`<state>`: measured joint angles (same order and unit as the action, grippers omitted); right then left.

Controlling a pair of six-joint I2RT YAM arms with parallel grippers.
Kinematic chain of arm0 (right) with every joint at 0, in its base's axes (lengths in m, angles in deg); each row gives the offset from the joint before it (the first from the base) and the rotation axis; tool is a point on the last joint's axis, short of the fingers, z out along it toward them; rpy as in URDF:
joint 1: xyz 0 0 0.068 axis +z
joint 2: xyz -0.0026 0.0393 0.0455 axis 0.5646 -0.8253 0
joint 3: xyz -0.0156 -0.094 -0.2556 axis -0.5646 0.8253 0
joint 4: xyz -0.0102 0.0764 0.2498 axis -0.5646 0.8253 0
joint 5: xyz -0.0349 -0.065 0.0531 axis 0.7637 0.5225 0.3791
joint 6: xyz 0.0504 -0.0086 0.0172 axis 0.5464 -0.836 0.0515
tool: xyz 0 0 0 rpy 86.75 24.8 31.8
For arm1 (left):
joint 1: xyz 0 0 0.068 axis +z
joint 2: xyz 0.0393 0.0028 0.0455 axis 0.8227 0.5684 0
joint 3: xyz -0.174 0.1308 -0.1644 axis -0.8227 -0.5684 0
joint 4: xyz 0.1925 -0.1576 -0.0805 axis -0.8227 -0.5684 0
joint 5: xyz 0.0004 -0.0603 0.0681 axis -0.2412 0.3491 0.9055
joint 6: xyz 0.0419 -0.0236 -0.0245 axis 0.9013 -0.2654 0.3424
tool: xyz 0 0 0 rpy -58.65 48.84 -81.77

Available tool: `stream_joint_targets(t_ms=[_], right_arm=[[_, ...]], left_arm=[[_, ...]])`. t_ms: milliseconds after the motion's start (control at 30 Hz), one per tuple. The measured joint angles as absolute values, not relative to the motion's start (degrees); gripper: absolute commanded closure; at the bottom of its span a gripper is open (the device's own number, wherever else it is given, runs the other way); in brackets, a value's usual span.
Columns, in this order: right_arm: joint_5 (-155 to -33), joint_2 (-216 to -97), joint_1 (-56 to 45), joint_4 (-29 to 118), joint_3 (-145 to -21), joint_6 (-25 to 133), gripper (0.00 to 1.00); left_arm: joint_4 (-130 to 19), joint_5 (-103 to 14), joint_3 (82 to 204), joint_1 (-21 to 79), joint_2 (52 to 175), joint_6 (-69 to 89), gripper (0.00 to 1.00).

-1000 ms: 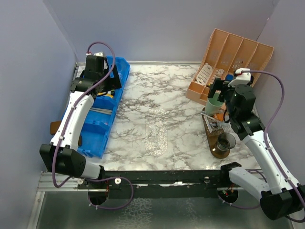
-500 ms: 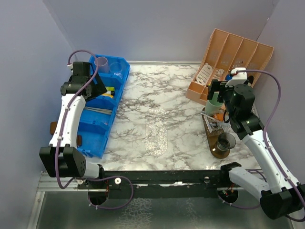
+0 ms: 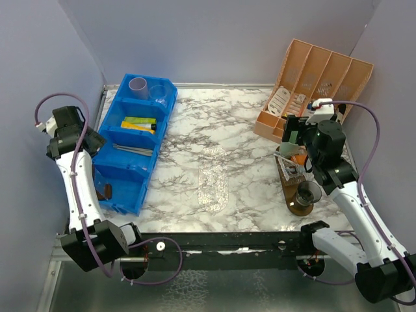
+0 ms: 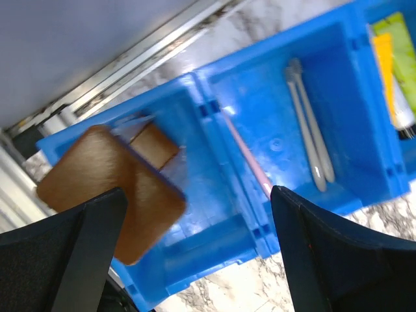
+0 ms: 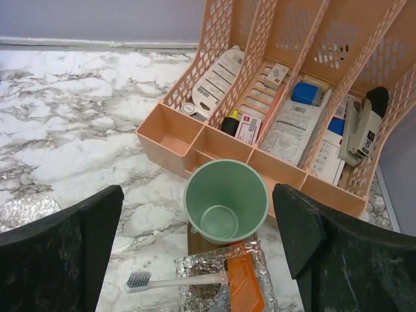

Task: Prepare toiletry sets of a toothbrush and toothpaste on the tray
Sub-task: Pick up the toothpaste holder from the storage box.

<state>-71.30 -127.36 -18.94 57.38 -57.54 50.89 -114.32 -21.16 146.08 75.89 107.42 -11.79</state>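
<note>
Marbled bench [image 3: 234,130] enclosed by plain grey-lilac walls, shown from above and from both wrists. The wooden tray [image 3: 300,209] lies on the right side of the bench. On it stand a mint green cup [image 5: 225,200] at the far end and a smoky dark cup [image 3: 307,193] at the near end. The right arm [image 3: 344,188] holds its jaws wide apart and empty directly over the mint green cup. Just nearer than that cup a toothbrush [image 5: 166,281] lies crosswise, bristles to the left, its handle running right to meet an orange tube [image 5: 242,291] on a crinkled wrapper [image 5: 195,299]. The remaining stock sits in the blue bin [image 3: 130,172] at the left: a lilac cup [image 3: 138,84] and a clear cup [image 3: 158,92] at the far end, coloured tubes [image 3: 138,123] next, then two pale toothbrushes [image 4: 311,136] and a pink toothbrush [image 4: 250,162]. The left arm [image 3: 75,175] is judged the nearer to these. It stands at the bin's outer side, its jaws likewise spread and holding nothing; the brushes lie ahead of them, long axes across the bin. From above, the right wrist hides much of the mint green cup. The orange tube is cut off at the frame edge in the wrist view, and whether the smoky dark cup holds anything cannot be told.
</note>
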Motion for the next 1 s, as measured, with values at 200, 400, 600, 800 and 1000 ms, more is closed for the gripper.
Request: stream_joint_targets(t_ms=[200, 400, 600, 800, 1000], right_arm=[[-71.26, -127.10, -18.67, 57.33, -56.73, 50.48, 0.00], [-71.24, -127.12, -18.67, 57.18, -56.49, 50.22, 0.00], [-71.24, -127.27, -18.67, 57.18, -56.49, 49.84, 0.00], [-71.24, -127.71, -18.67, 57.11, -56.49, 49.82, 0.00], [-71.26, -128.45, -18.67, 56.66, -56.49, 49.80, 0.00]], left_arm=[[-116.61, -20.91, 143.61, 84.11, 104.05, -14.59, 0.01], [-119.34, -19.52, 142.24, 89.31, 100.86, -19.39, 0.01], [-118.40, -20.72, 137.82, 91.67, 100.19, -26.11, 0.01], [-109.38, -23.67, 129.97, 92.26, 94.66, -31.48, 0.01], [-101.66, -25.72, 123.33, 92.85, 90.42, -36.22, 0.09]])
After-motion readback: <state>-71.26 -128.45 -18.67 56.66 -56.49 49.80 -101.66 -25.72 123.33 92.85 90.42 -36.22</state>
